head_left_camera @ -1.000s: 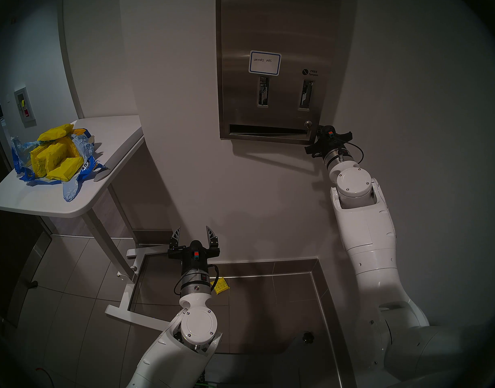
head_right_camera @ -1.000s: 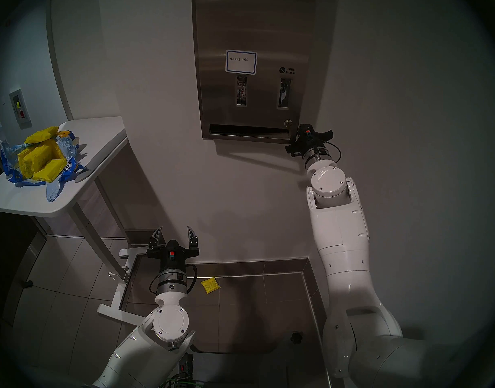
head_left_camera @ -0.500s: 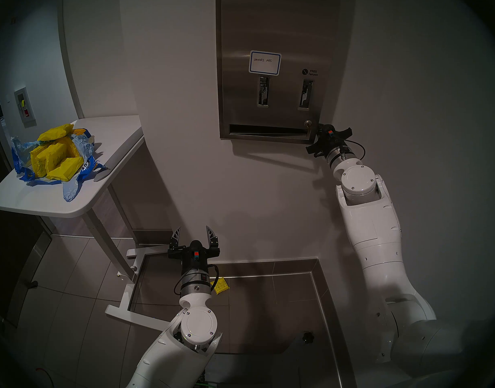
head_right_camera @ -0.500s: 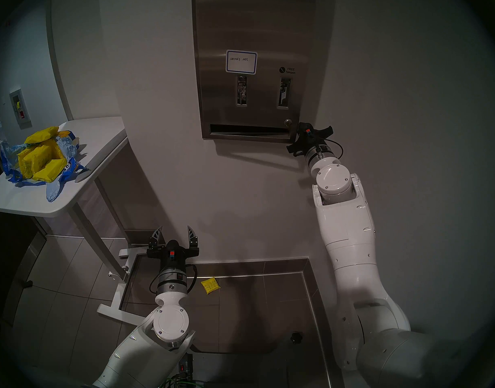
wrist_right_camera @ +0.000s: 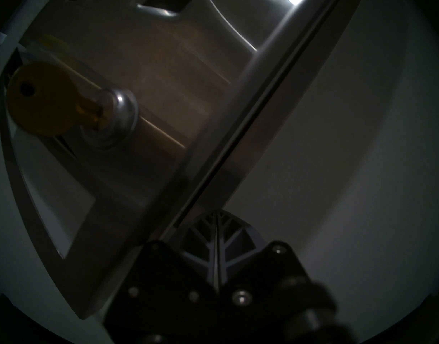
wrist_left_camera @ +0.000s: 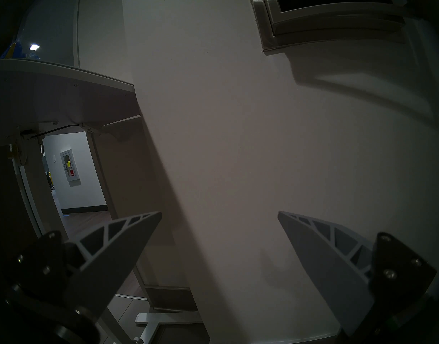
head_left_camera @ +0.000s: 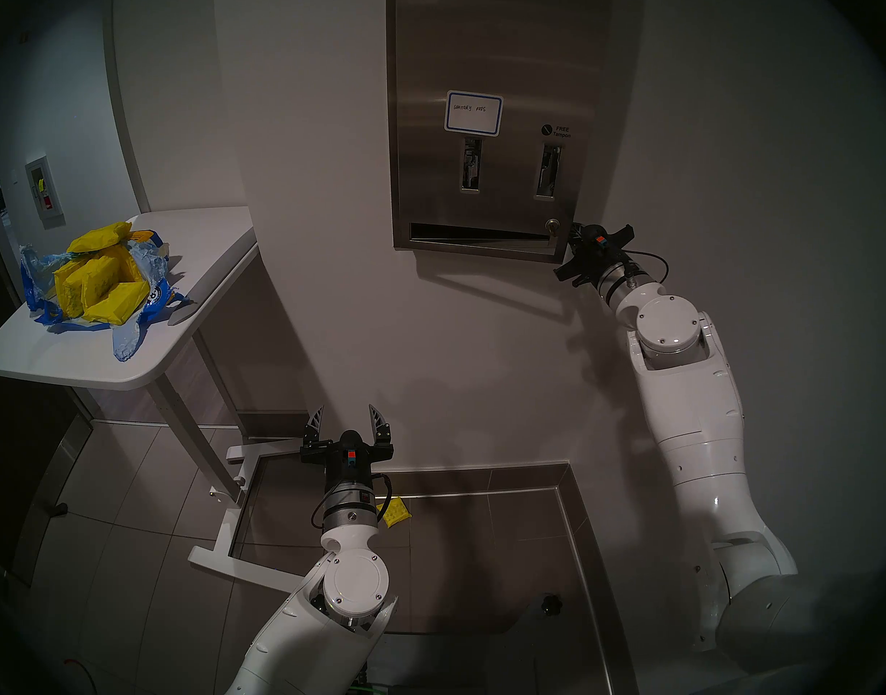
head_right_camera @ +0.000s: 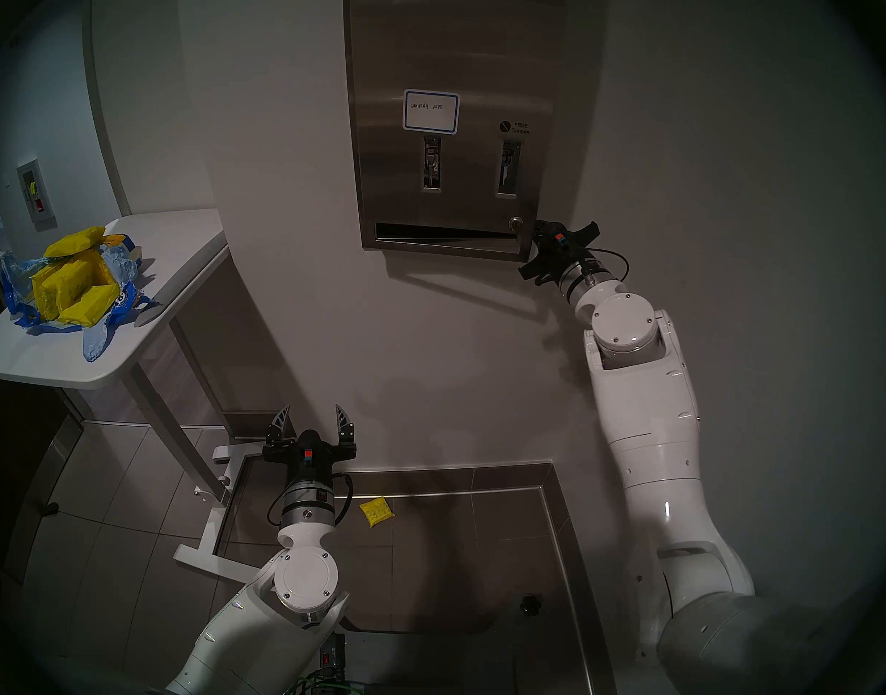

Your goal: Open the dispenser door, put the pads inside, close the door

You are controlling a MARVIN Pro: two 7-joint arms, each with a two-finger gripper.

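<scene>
The dispenser door [head_left_camera: 486, 52] [head_right_camera: 446, 52] is a brushed-steel panel with a blue-bordered label, standing slightly ajar at its lower right corner. A key [wrist_right_camera: 39, 100] sits in its lock [head_left_camera: 552, 223]. My right gripper [head_left_camera: 574, 233] [head_right_camera: 536, 230] [wrist_right_camera: 216, 219] is shut, its paired fingertips tucked at the door's right edge beside the lock. The pads [head_left_camera: 100, 283] [head_right_camera: 75, 288] are yellow packets heaped in a torn blue bag on the white table [head_left_camera: 200, 257]. One more pad [head_left_camera: 395, 512] [head_right_camera: 376, 512] lies on the floor. My left gripper [head_left_camera: 345, 418] [head_right_camera: 313, 415] [wrist_left_camera: 219, 214] hangs open and empty, low by the wall.
The table's white legs and foot frame [head_left_camera: 220, 538] stand on the tiled floor just left of my left arm. A steel-edged floor strip [head_left_camera: 481, 493] runs along the wall's base. A small black knob [head_left_camera: 551, 603] lies on the floor. A doorway [wrist_left_camera: 72, 174] opens at the far left.
My right arm has swung its elbow out to the right with the gripper kept at the door's edge. The door's lower right corner has come slightly away from the wall. The left arm is still.
</scene>
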